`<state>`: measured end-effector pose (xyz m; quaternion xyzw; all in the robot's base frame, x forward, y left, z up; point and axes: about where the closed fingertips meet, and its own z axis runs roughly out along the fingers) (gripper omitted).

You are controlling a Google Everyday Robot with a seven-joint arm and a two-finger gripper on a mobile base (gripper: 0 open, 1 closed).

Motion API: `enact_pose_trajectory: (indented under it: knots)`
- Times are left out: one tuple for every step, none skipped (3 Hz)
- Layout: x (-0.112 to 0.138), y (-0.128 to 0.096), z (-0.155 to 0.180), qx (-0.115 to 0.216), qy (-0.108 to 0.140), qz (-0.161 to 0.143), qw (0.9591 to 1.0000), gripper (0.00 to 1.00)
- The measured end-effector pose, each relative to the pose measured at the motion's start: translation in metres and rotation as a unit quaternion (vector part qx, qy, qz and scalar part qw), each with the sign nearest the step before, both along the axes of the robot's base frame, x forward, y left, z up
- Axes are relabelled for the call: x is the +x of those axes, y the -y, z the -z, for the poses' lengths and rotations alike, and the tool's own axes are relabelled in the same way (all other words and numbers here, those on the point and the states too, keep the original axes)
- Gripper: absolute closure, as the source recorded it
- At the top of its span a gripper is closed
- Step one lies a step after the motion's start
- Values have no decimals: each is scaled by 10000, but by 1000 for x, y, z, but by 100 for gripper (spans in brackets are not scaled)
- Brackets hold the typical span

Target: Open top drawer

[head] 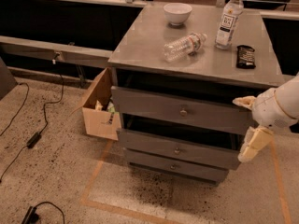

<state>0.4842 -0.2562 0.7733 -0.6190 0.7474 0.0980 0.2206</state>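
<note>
Starting at the far left: a cable trails across the floor, well clear of the action, so no trouble there. Next, a cardboard box sits just beside the cabinet's left side. It is off to the side of the drawer fronts, so a straight pull should miss it.

Now the target: the top drawer is the big grey front right under the tabletop, and a dark gap shows above it. Its small knob sits dead centre, and that is a tiny thing to catch. A shallow pinch could slip off, and aiming too low would find the middle drawer instead.

Up top, a clear bottle lies on its side, with a bowl behind it. A tall bottle stands upright next to a dark flat packet. I reckon a sharp yank could roll the lying bottle or topple the upright one.

Far right, the end effector hangs by the right end of the top drawer's front, tips spread with nothing between them. It is well away from the knob, so it has a long sideways reach to make, and it could scrape the panel edge on the way across.
</note>
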Motion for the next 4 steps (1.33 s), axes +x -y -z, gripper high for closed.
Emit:
enact_pose_trajectory:
  knots:
    - [25, -7, 39, 178, 178, -516, 9984, 0]
    - [48, -15, 68, 124, 278, -777, 9965, 0]
    - [72, -13, 78, 87, 407, -776, 9961, 0]
    - [94, -9, 68, 50, 606, -735, 9954, 0]
